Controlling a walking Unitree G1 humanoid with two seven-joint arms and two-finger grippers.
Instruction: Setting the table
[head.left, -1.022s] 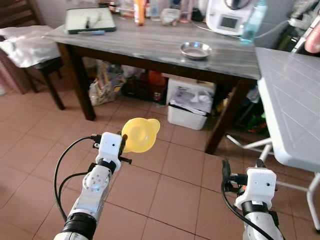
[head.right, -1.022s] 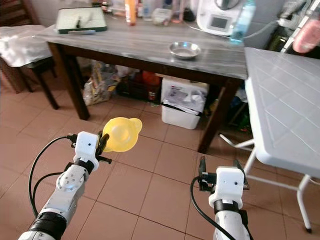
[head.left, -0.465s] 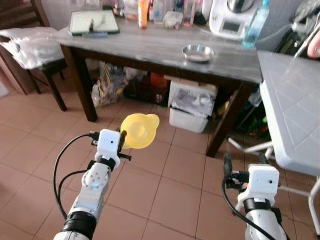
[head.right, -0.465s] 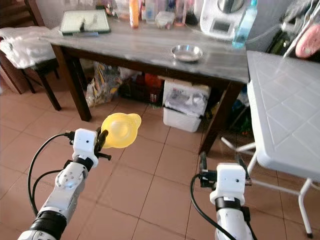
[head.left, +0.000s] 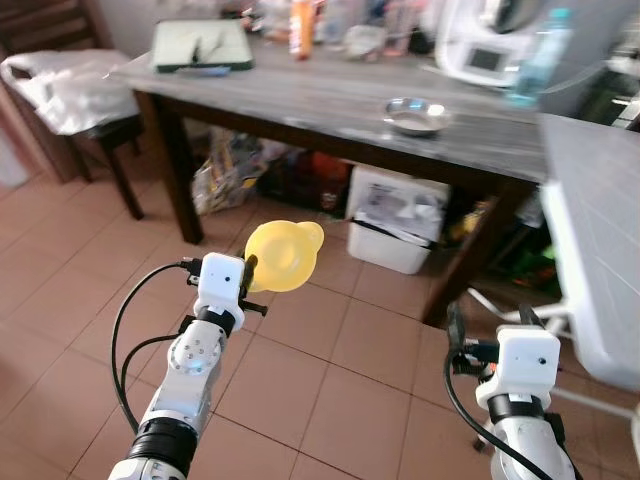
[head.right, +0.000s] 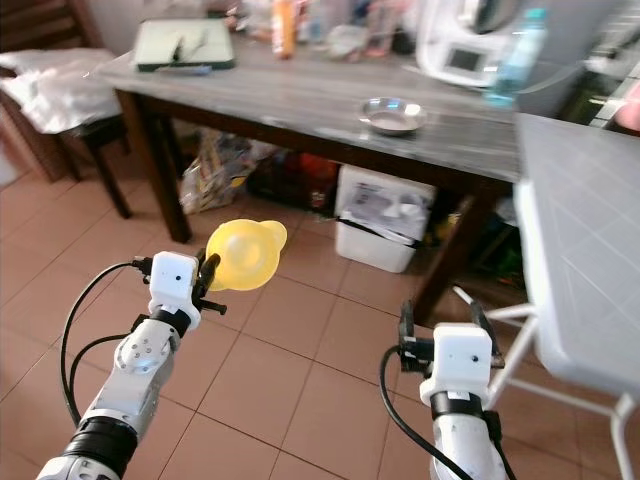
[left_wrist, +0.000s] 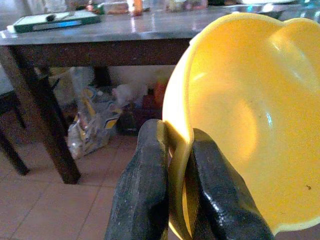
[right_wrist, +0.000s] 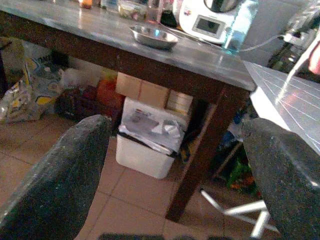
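Terracotta floor tiles (head.left: 330, 370); left tool (left_wrist: 172, 150) grips yellow bowl (head.left: 280, 257); right tool (right_wrist: 170, 150) spread wide.

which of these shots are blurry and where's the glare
Eye views: the far end of the dark table with its bottles is motion-smeared, while the left hand and yellow bowl stay fairly sharp. Left wrist view: the bowl glows bright, backlit, and the tabletop behind is washed out. Right wrist view: the near black fingers are soft, and light glints off the metal dish.
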